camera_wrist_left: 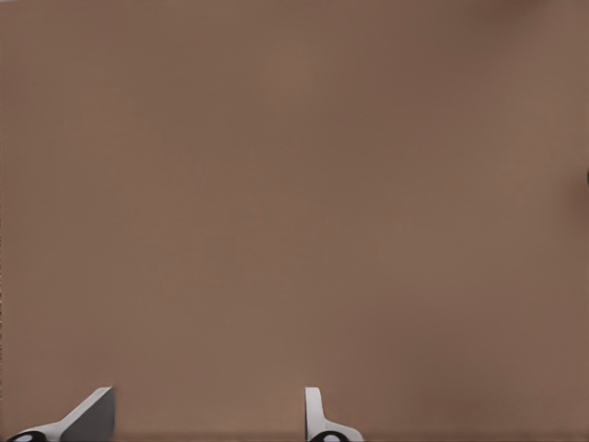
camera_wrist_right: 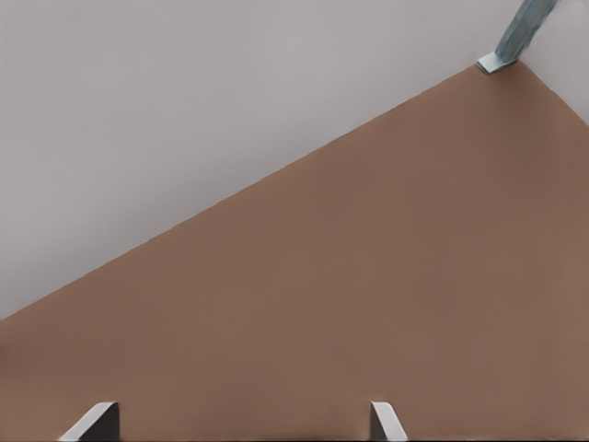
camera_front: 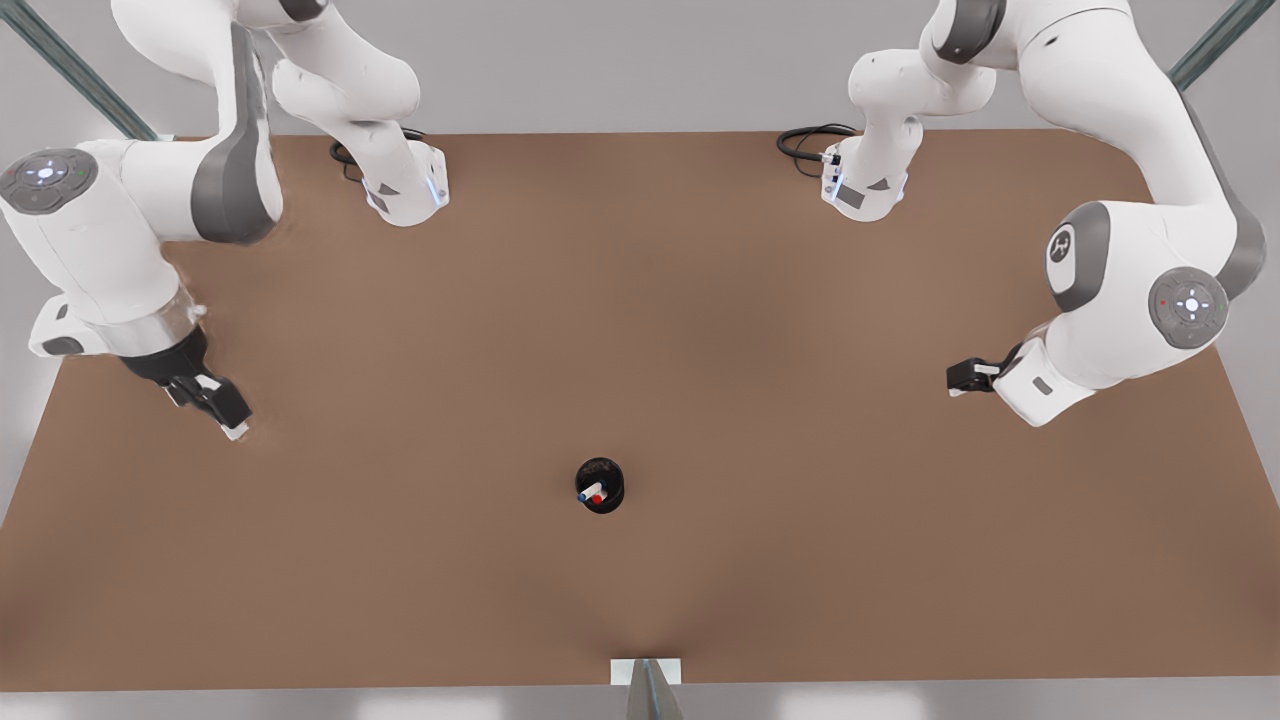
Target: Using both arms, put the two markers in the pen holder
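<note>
pen holder (camera_front: 613, 473): black round cup, upright on the brown table (camera_front: 640, 300); sits near the table's front-middle, roughly midway btw the two arms; nothing touching it from outside
markers: both inside the holder, leaning together toward the front view's left side of the hollow; red-capped marker (camera_front: 597, 497) w/ red end up; blue-capped marker (camera_front: 583, 494) just beside it, blue end up; white barrels show a little below the caps, rest hidden in the cup
left gripper (camera_front: 235, 428): at the front view's left, low over the table nr its left edge, angled down twd the middle; well apart from the holder; in left wrist view the gripper (camera_wrist_left: 207, 425) has its fingers (camera_wrist_left: 92, 416) spread w/ bare table btw them; released, holds nothing
right gripper (camera_front: 952, 378): at the front view's right, above the table, pointing sideways twd the front view's left; well apart from the holder; in right wrist view the gripper (camera_wrist_right: 239, 427) has fingers (camera_wrist_right: 385, 422) wide apart; released, empty; beyond them table edge, grey floor and a teal frame post (camera_wrist_right: 520, 32) at a table corner
arm bases: both at the table's far edge, black cables (camera_front: 805, 145) coiled beside them
</note>
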You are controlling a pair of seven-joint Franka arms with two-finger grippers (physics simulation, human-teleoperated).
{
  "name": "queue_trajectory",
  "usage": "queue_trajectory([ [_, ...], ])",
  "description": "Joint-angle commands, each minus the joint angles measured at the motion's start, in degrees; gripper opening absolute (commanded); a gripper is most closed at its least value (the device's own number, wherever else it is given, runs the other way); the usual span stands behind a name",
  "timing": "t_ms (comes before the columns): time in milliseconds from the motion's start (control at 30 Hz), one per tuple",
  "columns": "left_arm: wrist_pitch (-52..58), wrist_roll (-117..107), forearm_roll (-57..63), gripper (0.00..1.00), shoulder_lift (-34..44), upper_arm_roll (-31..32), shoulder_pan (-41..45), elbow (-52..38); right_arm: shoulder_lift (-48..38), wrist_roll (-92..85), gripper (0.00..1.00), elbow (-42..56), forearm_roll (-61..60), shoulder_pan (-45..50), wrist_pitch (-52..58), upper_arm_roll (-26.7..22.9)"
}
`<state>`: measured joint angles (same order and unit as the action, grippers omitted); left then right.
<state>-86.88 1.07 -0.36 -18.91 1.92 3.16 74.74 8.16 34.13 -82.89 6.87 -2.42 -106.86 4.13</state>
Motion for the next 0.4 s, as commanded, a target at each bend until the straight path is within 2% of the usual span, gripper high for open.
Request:
queue_trajectory([
  [0, 0.22, 0.16, 0.19, 1.0, 0.01, 0.01, 0.27, -0.03, 1.51, -33.25, 1.0, 4.05, -5.38, 2.6, 22.39, -1.76],
  [67, 0.22, 0.25, 0.19, 1.0, 0.01, 0.01, 0.27, -0.03, 15.3, -33.25, 1.0, 27.59, -5.03, 5.23, 31.97, -2.11],
  [100, 0.22, 0.25, 0.19, 1.0, 0.01, 0.01, 0.27, -0.03, 15.84, -33.16, 1.0, 28.31, -5.2, 5.23, 31.71, -1.84],
  [167, 0.22, 0.25, 0.27, 1.0, 0.01, 0.01, 0.27, -0.03, 13.73, -33.25, 1.0, 24.54, -5.29, 3.56, 28.02, 0.35],
  [233, 0.22, 0.25, 0.19, 1.0, 0.01, 0.01, 0.27, -0.12, 2.06, -33.33, 1.0, 3.12, -5.38, 2.95, 14.33, 0.44],
  [367, 0.22, 0.25, 0.19, 1.0, 0.01, 0.01, 0.36, -0.12, 2.48, -32.81, 1.0, 2.73, -5.38, 3.65, 14.57, 0.44],
])
